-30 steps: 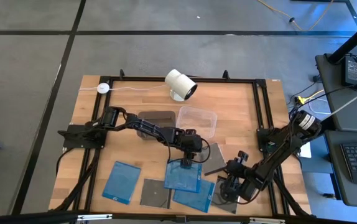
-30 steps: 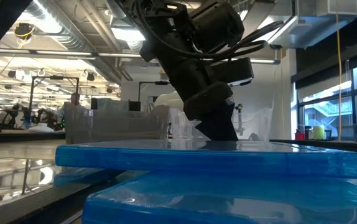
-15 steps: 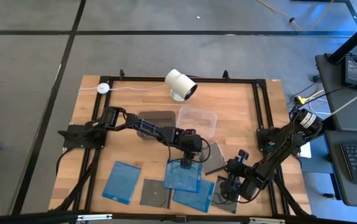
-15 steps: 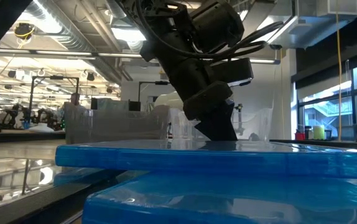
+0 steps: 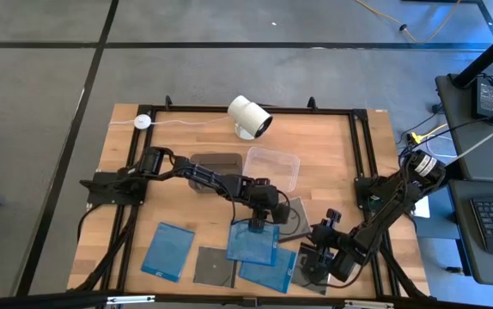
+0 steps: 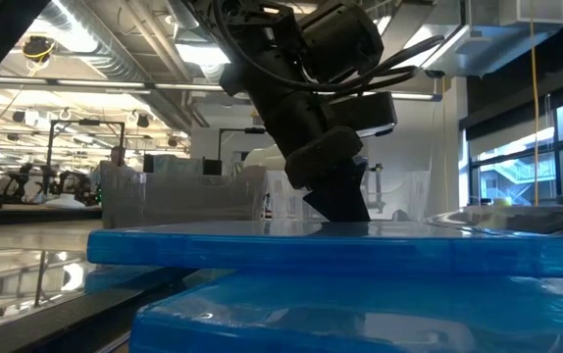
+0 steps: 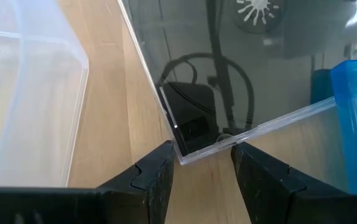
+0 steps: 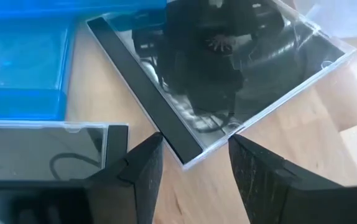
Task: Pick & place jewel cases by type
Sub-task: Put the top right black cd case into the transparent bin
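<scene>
High view: on the wooden desk (image 5: 324, 154) the left hand (image 5: 258, 225) sits at the far edge of a translucent blue square jewel case (image 5: 252, 244) that rests on another blue case (image 5: 268, 270). A third blue case (image 5: 167, 251) lies apart toward the left front corner, with a dark grey case showing a disc (image 5: 214, 266) beside it. Just right of the left hand lies a dark clear-edged jewel case (image 5: 295, 216). The right hand (image 5: 313, 260) hangs over another dark case (image 5: 308, 273) at the front edge. A clear rectangular plastic tub (image 5: 273, 166) and a darker tub (image 5: 214, 168) stand mid-desk, a white cylindrical lamp (image 5: 249, 116) behind them.

In the left wrist view the left hand's fingers (image 7: 155, 176) stand spread, with the corner of the dark case (image 7: 228, 81) between their tips, apparently not pinched. In the right wrist view the right hand's fingers (image 8: 140, 168) are likewise spread around a corner of a dark case (image 8: 228, 68); contact is unclear.

No label or writing can be read.
</scene>
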Action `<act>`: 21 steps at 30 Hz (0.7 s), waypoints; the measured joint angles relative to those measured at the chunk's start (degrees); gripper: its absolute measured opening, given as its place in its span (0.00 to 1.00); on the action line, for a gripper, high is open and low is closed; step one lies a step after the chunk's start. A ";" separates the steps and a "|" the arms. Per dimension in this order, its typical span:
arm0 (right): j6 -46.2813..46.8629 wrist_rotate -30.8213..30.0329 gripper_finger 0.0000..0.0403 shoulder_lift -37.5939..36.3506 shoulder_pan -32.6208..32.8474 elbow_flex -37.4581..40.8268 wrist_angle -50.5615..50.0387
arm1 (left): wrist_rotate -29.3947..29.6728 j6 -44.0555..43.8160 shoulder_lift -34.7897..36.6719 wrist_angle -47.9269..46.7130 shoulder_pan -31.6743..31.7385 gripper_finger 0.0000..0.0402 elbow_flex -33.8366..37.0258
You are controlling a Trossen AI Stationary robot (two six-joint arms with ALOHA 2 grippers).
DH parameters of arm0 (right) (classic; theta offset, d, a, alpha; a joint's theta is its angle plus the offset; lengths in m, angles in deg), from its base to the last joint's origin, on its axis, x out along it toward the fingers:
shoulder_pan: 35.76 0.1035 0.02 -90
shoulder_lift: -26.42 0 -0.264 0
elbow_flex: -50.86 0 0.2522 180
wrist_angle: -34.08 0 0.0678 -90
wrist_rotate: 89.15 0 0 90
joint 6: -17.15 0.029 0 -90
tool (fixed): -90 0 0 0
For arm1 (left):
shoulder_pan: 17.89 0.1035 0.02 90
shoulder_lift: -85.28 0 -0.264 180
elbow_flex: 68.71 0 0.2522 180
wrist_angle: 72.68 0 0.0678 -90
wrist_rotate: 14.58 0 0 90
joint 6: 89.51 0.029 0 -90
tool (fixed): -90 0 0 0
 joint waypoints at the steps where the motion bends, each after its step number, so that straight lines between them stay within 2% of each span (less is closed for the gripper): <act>1: -0.02 -0.10 0.46 0.00 0.00 -0.02 -0.10 | 0.00 0.00 0.00 -0.06 0.00 0.40 0.00; 21: -7.33 -2.16 0.46 0.00 -0.02 -0.02 1.97 | 0.15 -0.17 0.07 -0.45 -0.01 0.40 0.00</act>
